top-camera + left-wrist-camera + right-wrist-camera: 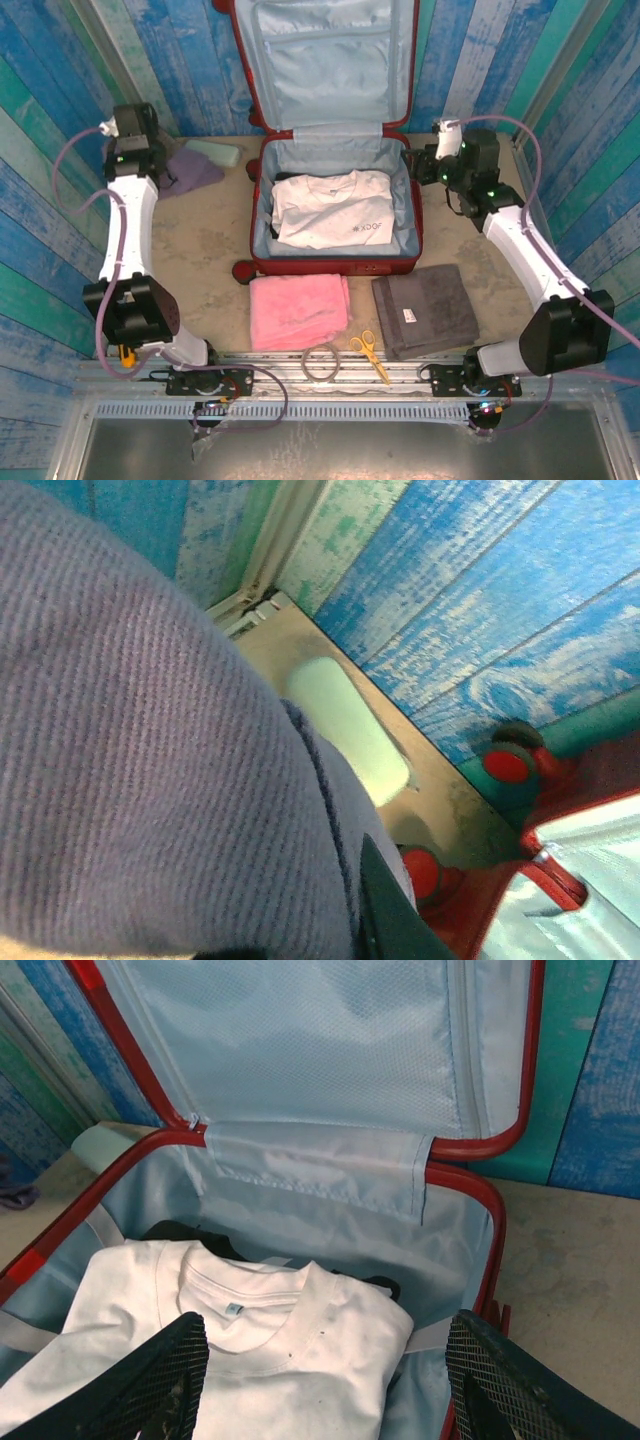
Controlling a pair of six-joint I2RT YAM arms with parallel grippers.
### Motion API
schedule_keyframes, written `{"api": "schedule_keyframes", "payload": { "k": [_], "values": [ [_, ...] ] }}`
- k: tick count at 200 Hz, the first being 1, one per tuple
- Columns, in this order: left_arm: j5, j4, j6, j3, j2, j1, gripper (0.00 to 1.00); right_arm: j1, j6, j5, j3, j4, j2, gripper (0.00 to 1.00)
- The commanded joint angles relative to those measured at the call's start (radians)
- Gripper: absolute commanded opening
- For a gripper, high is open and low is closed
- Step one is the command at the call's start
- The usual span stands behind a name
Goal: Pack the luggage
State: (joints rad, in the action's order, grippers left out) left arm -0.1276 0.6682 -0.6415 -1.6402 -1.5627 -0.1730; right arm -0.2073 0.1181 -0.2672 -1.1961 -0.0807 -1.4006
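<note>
The luggage (pixel 330 268), a red hard-shell suitcase, lies open at the back middle with its lid leaning on the wall. A folded white T-shirt (pixel 330 210) lies in its pale lined base. My left gripper (pixel 168 170) is at the back left, shut on a purple ribbed cloth (pixel 198 168) that bulges close against the left wrist camera (pixel 150 760); one dark finger (pixel 385 905) shows beside it. My right gripper (pixel 425 165) hovers open above the luggage's right rim (pixel 495 1220), with the T-shirt (pixel 290 1350) below its mesh fingers (pixel 150 1380).
A mint green pouch (pixel 215 152) lies by the wall behind the purple cloth. In front of the luggage lie a pink towel (pixel 298 312), a grey towel (pixel 428 308), yellow scissors (pixel 370 352) and a tape ring (pixel 320 362). Blue plank walls close in the sides.
</note>
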Motion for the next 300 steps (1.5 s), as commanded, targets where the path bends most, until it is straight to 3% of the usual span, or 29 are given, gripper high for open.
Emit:
{"api": "schedule_keyframes", "payload": {
  "k": [1, 95, 142, 211, 256, 300],
  "values": [
    [0.063, 0.014, 0.043, -0.124, -0.048, 0.027, 0.00, 0.003, 0.019, -0.012, -0.019, -0.030, -0.014, 0.65],
    [0.207, 0.176, 0.012, -0.669, -0.320, 0.302, 0.00, 0.021, 0.008, 0.006, -0.022, -0.094, -0.030, 0.67],
    [0.288, 0.122, -0.062, -0.698, -0.398, 0.447, 0.00, 0.084, 0.063, 0.069, 0.046, -0.085, 0.036, 0.66],
    [0.422, -0.005, -0.200, -0.769, -0.524, 0.579, 0.00, 0.167, 0.087, 0.048, 0.147, -0.070, 0.126, 0.66],
    [0.565, -0.059, -0.269, -0.904, -0.662, 0.622, 0.00, 0.205, 0.085, 0.034, 0.176, -0.071, 0.152, 0.66],
    [0.667, -0.104, -0.299, -0.914, -0.718, 0.632, 0.00, 0.241, 0.078, 0.023, 0.178, -0.080, 0.170, 0.66]
  ]
}}
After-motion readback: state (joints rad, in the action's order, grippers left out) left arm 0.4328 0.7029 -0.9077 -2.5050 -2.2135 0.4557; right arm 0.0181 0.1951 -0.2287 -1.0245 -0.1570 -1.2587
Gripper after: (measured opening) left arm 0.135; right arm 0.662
